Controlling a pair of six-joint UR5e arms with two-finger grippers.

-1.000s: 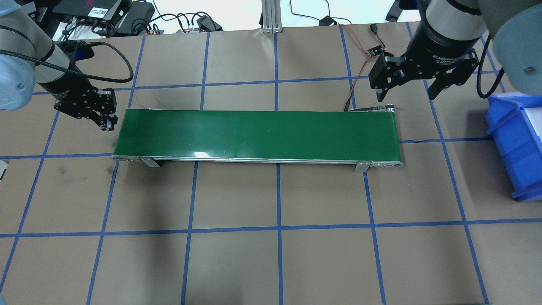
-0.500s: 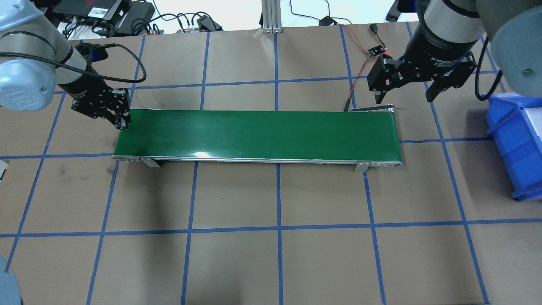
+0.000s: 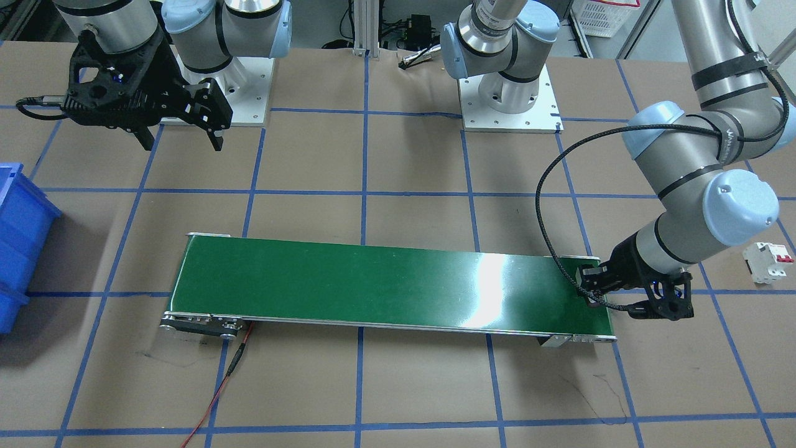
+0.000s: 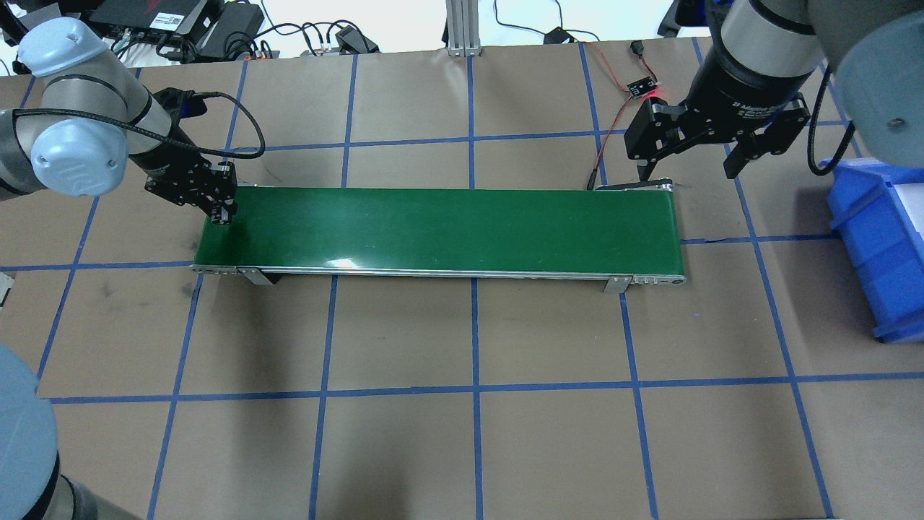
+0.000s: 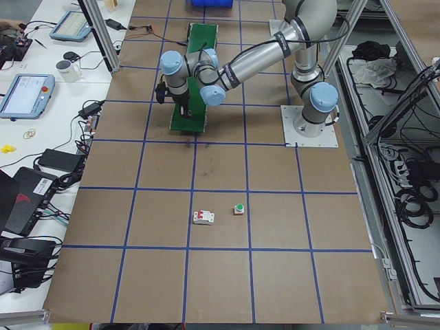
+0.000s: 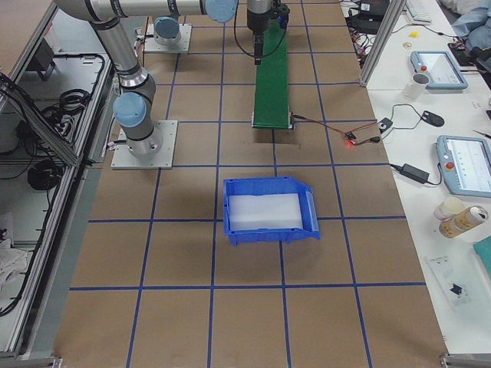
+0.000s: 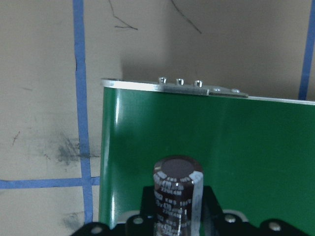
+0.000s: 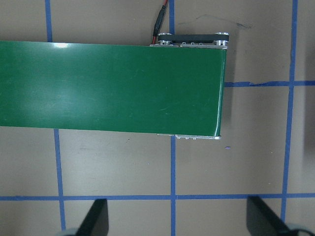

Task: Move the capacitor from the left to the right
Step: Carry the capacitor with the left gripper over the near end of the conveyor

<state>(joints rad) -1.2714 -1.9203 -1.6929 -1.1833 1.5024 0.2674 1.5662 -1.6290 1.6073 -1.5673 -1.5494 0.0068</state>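
Note:
The capacitor (image 7: 176, 194), a stubby black cylinder with pale markings, stands upright between the fingers of my left gripper (image 4: 222, 209), which is shut on it. The gripper holds it just over the left end of the green conveyor belt (image 4: 440, 231); in the front-facing view it (image 3: 591, 291) is at the belt's right end. My right gripper (image 4: 687, 160) is open and empty, hovering high near the front edge of the belt's right end; its two fingers (image 8: 96, 219) show at the bottom of the right wrist view, above the bare table in front of the belt (image 8: 113, 88).
A blue bin (image 4: 881, 238) stands on the table right of the belt. A white circuit breaker with red switches (image 3: 768, 261) and a small green-capped button (image 5: 238, 209) lie on the table left of my left arm. A red wire (image 4: 613, 123) runs to the belt's far right corner.
My left gripper has moved right with the capacitor, from beside the belt's left end to over it. My right gripper has barely shifted and stays open.

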